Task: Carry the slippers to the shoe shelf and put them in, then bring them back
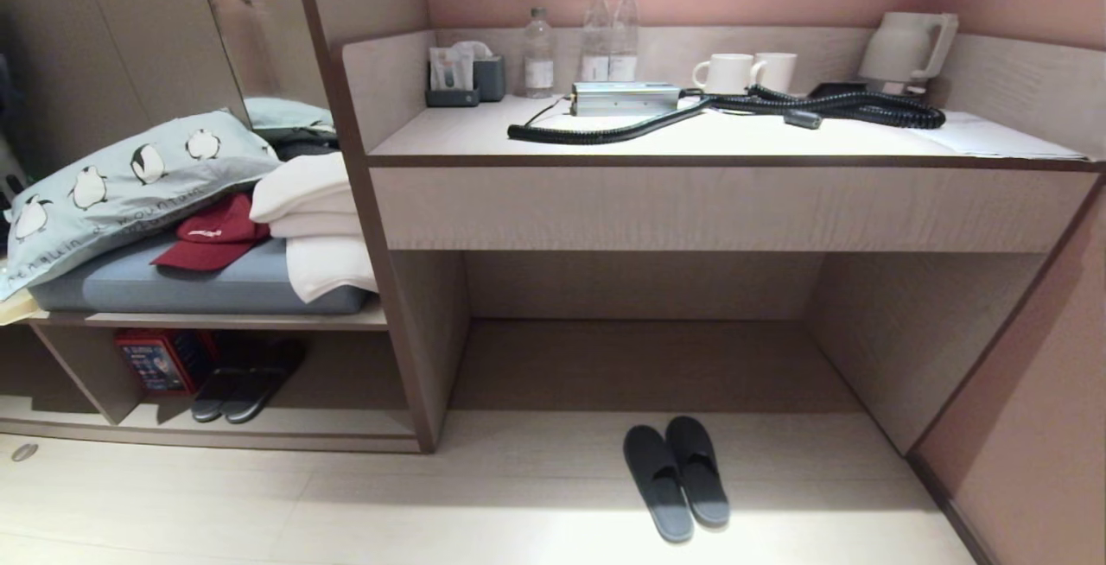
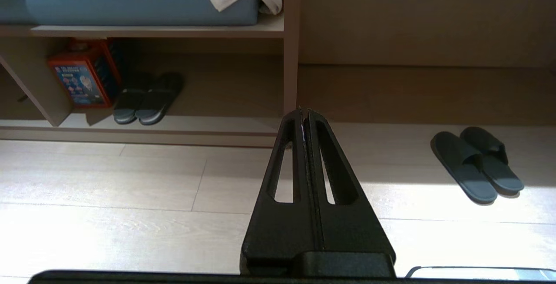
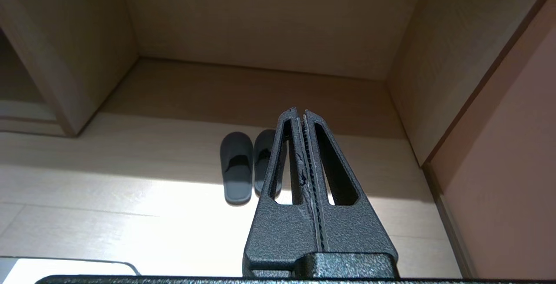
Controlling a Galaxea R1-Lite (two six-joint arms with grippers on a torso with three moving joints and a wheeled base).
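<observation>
Under the desk recess (image 1: 639, 332) sit the slippers (image 1: 676, 477), both grippers (image 2: 304, 114) (image 3: 299, 114) pinched together and empty; the look-alike pair (image 1: 246, 384) at nine o'clock risks confusion.

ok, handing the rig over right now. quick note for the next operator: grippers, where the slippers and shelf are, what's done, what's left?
Left gripper: shut, empty, off the floor, nothing near it.
Right gripper: shut, empty, pointing towards the desk recess.
Slippers: side by side on the floor in front of the desk recess, toes towards it, untouched.
Shoe shelf: low cubby to the robot's left under the cushioned bench; it already holds another dark pair and a red box.
Done: nothing visible yet.
Left: pick up the slippers, put them in the shelf, bring them back.
</observation>
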